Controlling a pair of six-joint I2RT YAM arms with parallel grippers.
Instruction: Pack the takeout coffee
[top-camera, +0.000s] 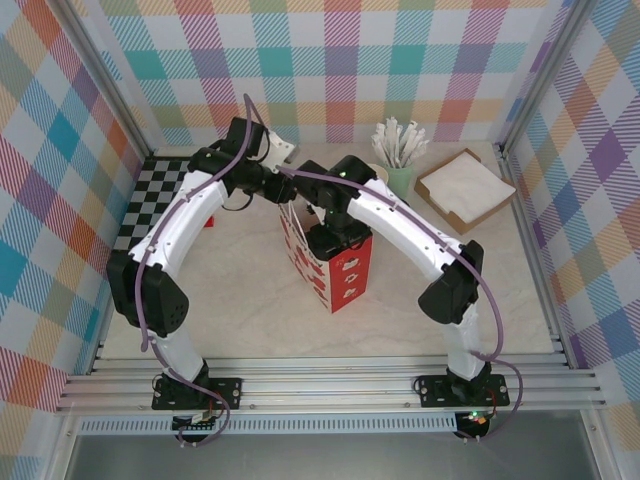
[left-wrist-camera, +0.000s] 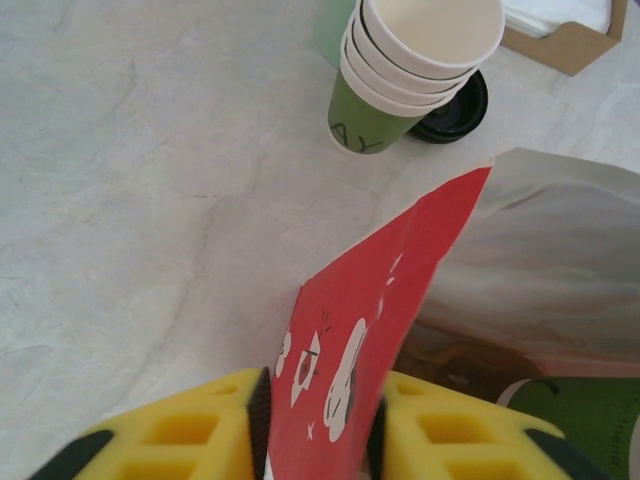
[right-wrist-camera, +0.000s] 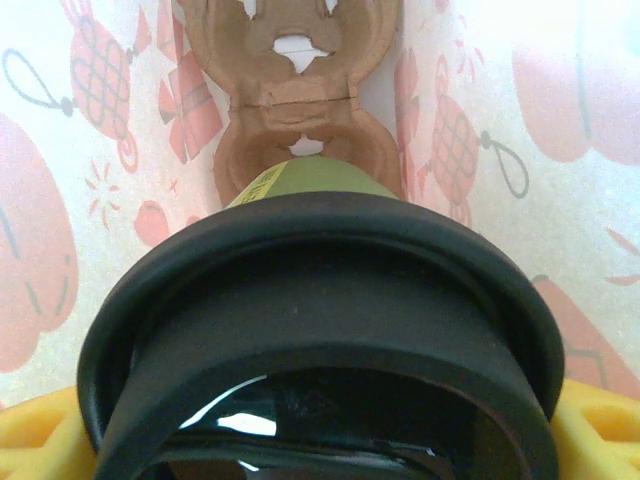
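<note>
Red white-printed bag (left-wrist-camera: 370, 330), green cup (right-wrist-camera: 300, 178), black lid (right-wrist-camera: 320, 300), brown carrier (right-wrist-camera: 290, 60).

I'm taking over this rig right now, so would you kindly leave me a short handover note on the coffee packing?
Left gripper: jaws on either side of the bag wall at its rim; I cannot tell whether they pinch it.
Right gripper: shut on the takeout coffee, inside the bag.
Carrier: in the bag, just beyond the cup.
Done: bag upright and open, carrier and cup inside.
Left: probably seat the cup in the carrier (seating not visible), release, and lift both arms out.
</note>
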